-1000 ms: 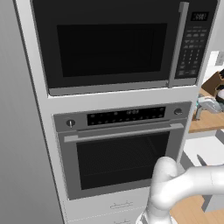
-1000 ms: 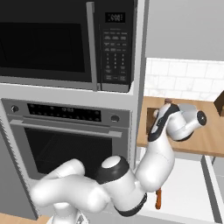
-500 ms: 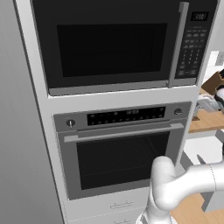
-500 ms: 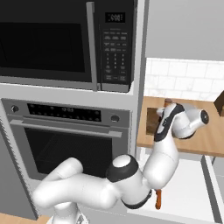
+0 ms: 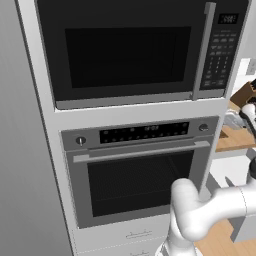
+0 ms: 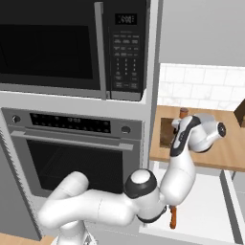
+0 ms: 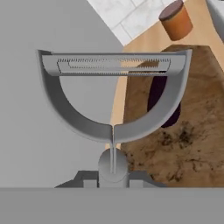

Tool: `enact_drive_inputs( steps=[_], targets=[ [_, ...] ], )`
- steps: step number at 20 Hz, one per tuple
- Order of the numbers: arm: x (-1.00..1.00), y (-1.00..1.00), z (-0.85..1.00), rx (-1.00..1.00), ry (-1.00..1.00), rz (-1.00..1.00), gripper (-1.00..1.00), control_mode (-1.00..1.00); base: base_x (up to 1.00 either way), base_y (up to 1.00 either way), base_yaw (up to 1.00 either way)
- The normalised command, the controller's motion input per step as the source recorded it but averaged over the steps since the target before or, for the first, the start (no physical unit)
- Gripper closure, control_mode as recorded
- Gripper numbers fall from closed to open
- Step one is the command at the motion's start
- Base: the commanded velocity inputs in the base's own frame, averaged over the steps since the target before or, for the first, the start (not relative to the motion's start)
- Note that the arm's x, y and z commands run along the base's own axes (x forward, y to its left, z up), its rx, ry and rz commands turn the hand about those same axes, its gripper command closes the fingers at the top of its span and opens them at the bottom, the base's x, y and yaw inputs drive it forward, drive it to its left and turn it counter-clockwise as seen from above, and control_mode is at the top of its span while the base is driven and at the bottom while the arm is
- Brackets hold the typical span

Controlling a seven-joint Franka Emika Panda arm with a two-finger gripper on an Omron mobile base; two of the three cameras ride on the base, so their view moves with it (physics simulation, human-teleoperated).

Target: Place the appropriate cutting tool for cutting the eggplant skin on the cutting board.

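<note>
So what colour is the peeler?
Silvery grey peeler, clearest in the hand view.

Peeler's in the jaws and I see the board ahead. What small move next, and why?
Probably ease the gripper forward and down over the cutting board before releasing. In the hand view the peeler is clamped in the jaws, its head straddling the board's left edge, half over the grey wall, with the eggplant just behind it.

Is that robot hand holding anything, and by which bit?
Yes: the gripper holds the grey peeler by its short handle, head pointing away over the cutting board.
</note>
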Motion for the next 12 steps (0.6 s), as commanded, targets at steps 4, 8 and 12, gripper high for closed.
enact_drive_inputs(
  steps=[4, 8, 12],
  targets=[
    [0.24, -0.02, -0.13, 0.0, 0.0, 0.0, 1.0, -1.0, 0.0, 0.0, 0.0],
    [0.15, -0.14, -0.12, 0.0, 0.0, 0.0, 1.0, -1.0, 0.0, 0.0, 0.0],
    [0.05, -0.16, -0.2, 0.0, 0.0, 0.0, 1.0, -1.0, 0.0, 0.0, 0.0]
  ],
)
